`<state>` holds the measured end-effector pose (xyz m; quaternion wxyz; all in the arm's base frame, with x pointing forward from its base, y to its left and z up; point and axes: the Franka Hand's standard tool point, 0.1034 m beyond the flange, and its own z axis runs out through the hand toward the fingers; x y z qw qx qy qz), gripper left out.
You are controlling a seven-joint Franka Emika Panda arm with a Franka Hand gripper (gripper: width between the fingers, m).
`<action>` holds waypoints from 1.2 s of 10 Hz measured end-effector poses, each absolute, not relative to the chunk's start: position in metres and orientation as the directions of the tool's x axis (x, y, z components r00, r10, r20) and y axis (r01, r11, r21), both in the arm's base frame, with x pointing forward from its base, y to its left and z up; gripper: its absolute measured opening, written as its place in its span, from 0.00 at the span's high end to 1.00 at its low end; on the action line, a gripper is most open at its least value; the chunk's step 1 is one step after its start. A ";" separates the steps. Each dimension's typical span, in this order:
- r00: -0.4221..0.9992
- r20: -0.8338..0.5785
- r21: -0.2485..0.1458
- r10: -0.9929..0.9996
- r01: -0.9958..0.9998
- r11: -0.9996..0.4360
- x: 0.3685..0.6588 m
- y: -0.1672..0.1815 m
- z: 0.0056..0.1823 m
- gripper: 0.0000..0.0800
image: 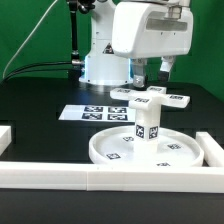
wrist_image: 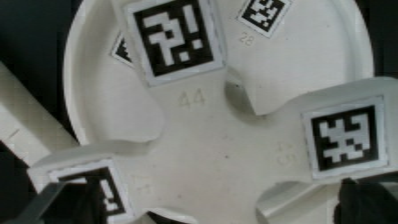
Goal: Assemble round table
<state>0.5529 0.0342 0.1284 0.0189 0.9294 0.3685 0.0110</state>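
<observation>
On the black desk [image: 40,125] sits a large round disc [image: 105,147] of smooth white plastic with a raised rim, near the front rail [image: 110,178]. A short post [image: 148,125] stands upright at its middle, wearing black-and-white square tags on its sides. Resting on top of the post is the four-armed cross piece [image: 150,99], flat and white, each arm ending in a tag.

The gripper [image: 150,74] hangs directly over the cross piece, its dark fingers [image: 139,73] at or just above it; they are spread wide open.

Behind the disc, the marker board [image: 85,113] lies flat on the desk.

The wrist view looks straight down and shows what the exterior view cannot: the cross piece [wrist_image: 196,95] close up, its matte surface, rounded hub and tagged arms, with the disc's rim [wrist_image: 36,125] beyond. It is blurred.
</observation>
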 end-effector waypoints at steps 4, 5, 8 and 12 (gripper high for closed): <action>0.847 -0.029 0.004 0.531 0.531 -0.847 0.554 0.034 0.133 0.19; 0.847 -0.030 0.004 0.531 0.531 -0.847 0.554 0.034 0.133 0.19; 0.876 -0.037 0.006 0.481 0.482 -0.876 0.556 0.037 0.126 0.19; 0.881 -0.054 0.009 0.469 0.470 -0.883 0.559 0.036 0.109 0.19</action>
